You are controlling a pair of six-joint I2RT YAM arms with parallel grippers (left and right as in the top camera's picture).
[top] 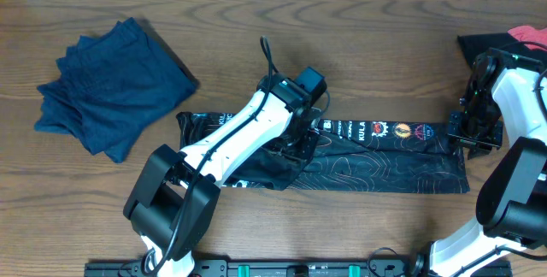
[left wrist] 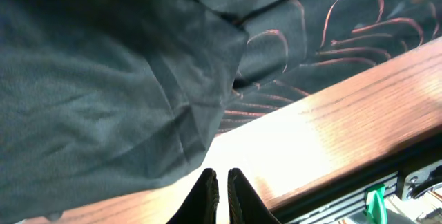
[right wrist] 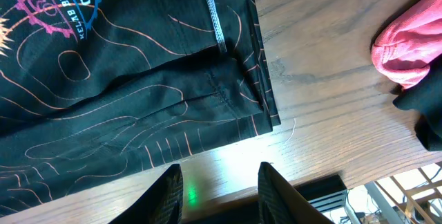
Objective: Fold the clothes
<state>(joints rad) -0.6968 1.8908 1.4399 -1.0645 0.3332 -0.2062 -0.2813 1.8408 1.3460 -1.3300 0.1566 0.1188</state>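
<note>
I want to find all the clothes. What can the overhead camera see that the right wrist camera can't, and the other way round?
Only the overhead view shows the blue clothes on the left and the left arm reaching over the black garment. Only the right wrist view shows the garment's white stitched line up close and the open right claw, holding nothing. Both show the black garment with its line pattern, the pink cloth and the wooden table.
</note>
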